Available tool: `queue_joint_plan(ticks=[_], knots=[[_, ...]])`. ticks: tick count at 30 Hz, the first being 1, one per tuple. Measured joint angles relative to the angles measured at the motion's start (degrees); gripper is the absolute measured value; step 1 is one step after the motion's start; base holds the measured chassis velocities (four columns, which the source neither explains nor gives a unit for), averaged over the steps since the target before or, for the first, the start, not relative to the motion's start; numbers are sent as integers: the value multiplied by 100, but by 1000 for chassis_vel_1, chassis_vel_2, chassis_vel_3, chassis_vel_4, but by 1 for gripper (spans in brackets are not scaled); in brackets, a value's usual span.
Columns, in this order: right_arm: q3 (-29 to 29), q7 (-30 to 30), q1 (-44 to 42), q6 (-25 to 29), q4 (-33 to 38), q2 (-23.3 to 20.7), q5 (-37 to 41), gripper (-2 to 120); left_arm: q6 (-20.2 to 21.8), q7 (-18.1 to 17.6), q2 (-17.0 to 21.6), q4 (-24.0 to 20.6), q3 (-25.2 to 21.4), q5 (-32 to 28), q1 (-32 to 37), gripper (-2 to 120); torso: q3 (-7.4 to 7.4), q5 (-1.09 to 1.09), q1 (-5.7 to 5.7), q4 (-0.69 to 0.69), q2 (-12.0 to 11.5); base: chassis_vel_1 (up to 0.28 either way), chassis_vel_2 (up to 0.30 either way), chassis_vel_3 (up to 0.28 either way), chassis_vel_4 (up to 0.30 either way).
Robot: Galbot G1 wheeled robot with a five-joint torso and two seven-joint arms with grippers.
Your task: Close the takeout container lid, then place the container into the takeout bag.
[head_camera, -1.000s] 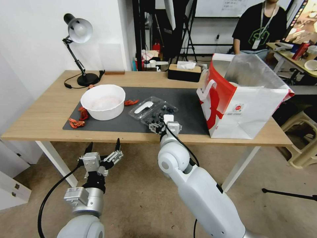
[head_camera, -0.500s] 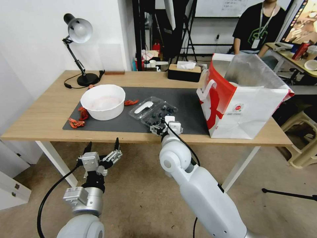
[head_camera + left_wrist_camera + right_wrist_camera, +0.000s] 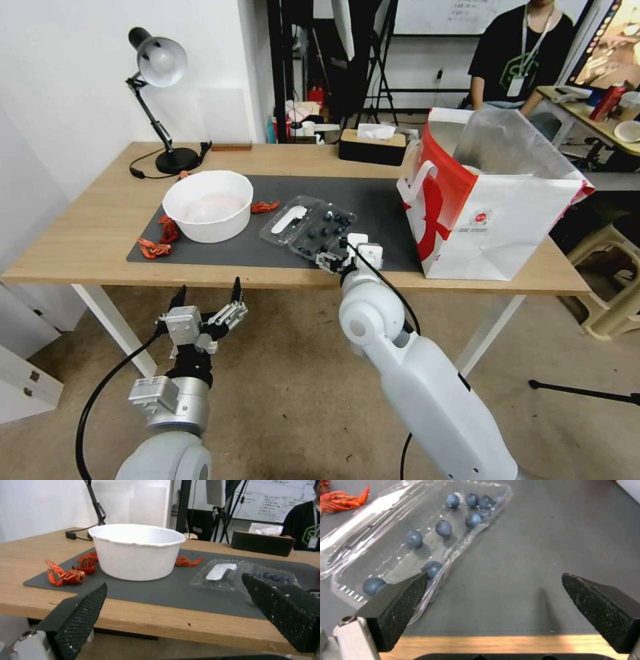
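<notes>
hovering at the near edge of the dark grey mat (image 3: 373,200), the right gripper (image 3: 333,260) sits just beside the near corner of the small clear plastic clamshell container (image 3: 323,230), fingers released and holding nothing. its clear hinged lid with a white oblong sticker (image 3: 288,219) lies flat open on the mat, beyond and to the left of that claw. the large white paper bag with red side panels (image 3: 493,227) stands open to the claw's right, well apart, silver lining showing. the left gripper (image 3: 207,300) is parked in front of the table edge, above table height, fingers spread.

left wrist view: round white bowl (image 3: 136,551) ahead of the left claw, contents hidden; red crayfish pieces (image 3: 66,576) lie loose on the mat beside it.

right wrist view: about ten dark blueberries (image 3: 443,527) lie loose in the container's tray, spread along its length; one finger (image 3: 400,605) overlaps the tray's near rim, the other hangs over bare mat.

risk, as judged: the light tray may slide or tip under a nudge, rolling berries out; a misaligned lid may not latch.
</notes>
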Motion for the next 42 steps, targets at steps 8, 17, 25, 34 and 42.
queue_joint_plan(ticks=[8, 17, 25, 34, 42], knots=[[262, 5, -21, -54, 105, -307, 215, 100, -3, -6, 0, 6, 26, -7, -17, 100, 0, 0, 0, 0, 0, 0, 0, 0, 0], [491, -38, 19, -34, 105, -476, 293, 100, -22, -7, 0, 23, 59, -3, -18, 100, 0, 0, 0, -1, 0, 0, 0, 0, 0], [608, -872, -234, 827, 350, -539, -494, 100, -26, -23, 0, 31, 59, -1, -18, 100, 0, -1, 0, 0, 0, 0, 0, 0, 0], [989, -3249, -1486, 3217, 950, -1090, -2378, 100, -24, -38, 1, 30, 37, -32, -30, 100, -1, 0, -1, 0, 0, 0, 0, 0, 0], [1364, -3401, -2778, 3573, 2004, -1358, -3474, 100, -24, -47, 1, 31, 40, -39, -35, 100, -1, -1, -1, 0, -1, 0, 0, 0, 0]])
